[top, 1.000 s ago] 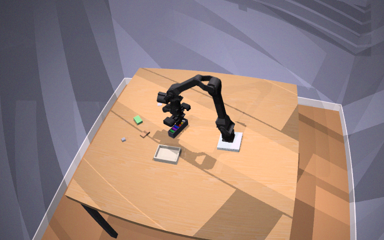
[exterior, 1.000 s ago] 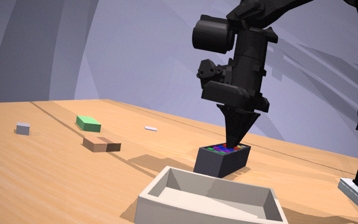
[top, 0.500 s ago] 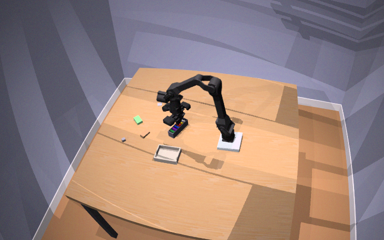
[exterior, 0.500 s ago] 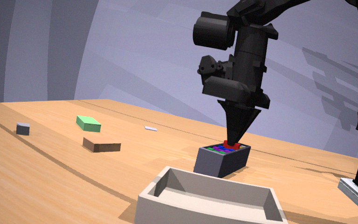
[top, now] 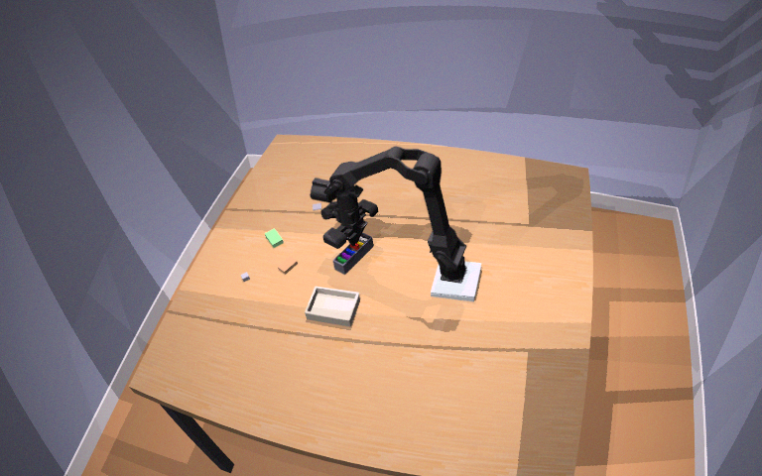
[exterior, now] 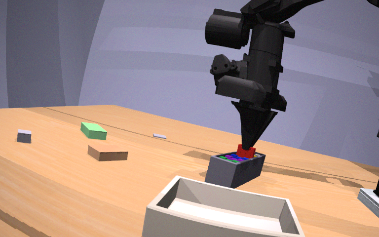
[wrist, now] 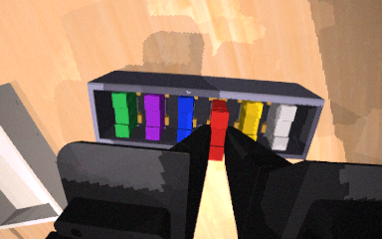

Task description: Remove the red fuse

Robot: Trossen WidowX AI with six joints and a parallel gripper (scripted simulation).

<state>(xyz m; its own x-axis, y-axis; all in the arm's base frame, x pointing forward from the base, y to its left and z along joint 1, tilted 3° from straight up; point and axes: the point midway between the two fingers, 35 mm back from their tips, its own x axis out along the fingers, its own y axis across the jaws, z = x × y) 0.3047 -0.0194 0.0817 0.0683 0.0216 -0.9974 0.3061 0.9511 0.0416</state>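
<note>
Exterior view | black parallel-jaw gripper [exterior: 246,145] clamped on upright red fuse [exterior: 246,151] | dark fuse block [exterior: 234,170] directly below | shallow white tray [exterior: 220,218] nearer camera

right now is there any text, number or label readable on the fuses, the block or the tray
None: no word, number or sign can be read in any view.
Fuse block: plain dark walls.
Red fuse, held by the gripper: plain colour.
Tray: plain walls.
</note>
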